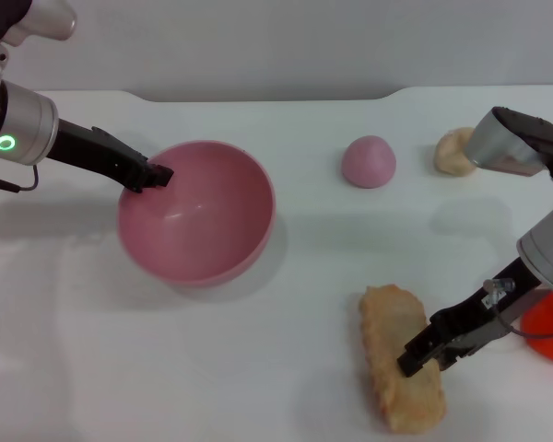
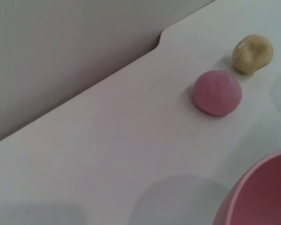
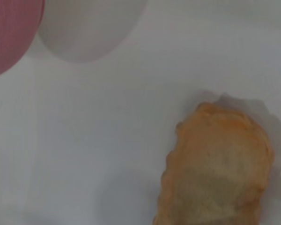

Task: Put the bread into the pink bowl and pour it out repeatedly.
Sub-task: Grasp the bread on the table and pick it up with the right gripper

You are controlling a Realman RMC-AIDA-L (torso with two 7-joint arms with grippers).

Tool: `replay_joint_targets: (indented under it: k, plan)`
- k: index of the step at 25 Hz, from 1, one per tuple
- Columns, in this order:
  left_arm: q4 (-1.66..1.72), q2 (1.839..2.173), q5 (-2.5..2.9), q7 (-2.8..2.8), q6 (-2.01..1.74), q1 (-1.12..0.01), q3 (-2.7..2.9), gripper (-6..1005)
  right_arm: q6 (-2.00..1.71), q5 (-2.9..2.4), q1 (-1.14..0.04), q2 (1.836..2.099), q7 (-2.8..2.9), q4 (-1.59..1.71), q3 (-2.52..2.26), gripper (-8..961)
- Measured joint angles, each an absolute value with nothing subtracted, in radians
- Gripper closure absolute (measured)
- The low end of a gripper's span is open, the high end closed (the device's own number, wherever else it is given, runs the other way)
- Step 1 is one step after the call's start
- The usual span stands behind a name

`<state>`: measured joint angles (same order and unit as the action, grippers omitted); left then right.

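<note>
My left gripper [image 1: 158,174] is at the pink bowl [image 1: 198,214], its dark fingers pinching the rim on the side facing the table's left edge, and the bowl looks tipped, its open mouth facing up and toward the front edge. Nothing sits inside the bowl; I see only smooth pink wall. My right gripper [image 1: 422,357] is down at the bread [image 1: 401,356], which lies flat on the white table [image 1: 286,304] near the front edge, right of the middle, long axis running roughly front to back. My fingertips are against the loaf's right flank about halfway along it, and they are partly spread there. My right wrist camera looks down on the loaf's tan surface and ridged edge. Toward the back edge rests a small pink dome [image 1: 368,161], and just to its right a beige bun [image 1: 454,151], both well apart from the bowl. An orange object [image 1: 550,329] stands by the right edge, behind my right arm.
</note>
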<state>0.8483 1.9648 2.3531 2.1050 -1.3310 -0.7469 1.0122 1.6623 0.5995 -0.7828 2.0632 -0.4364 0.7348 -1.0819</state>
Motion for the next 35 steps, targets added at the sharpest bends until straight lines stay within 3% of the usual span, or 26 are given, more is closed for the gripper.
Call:
replay_joint_targets:
  k: [35]
  plan:
    - [0.849, 1.965, 2.360, 2.105, -1.314, -0.752, 1.012, 926, 1.698, 0.599, -0.723, 2.037, -0.410, 0.808, -1.026, 439]
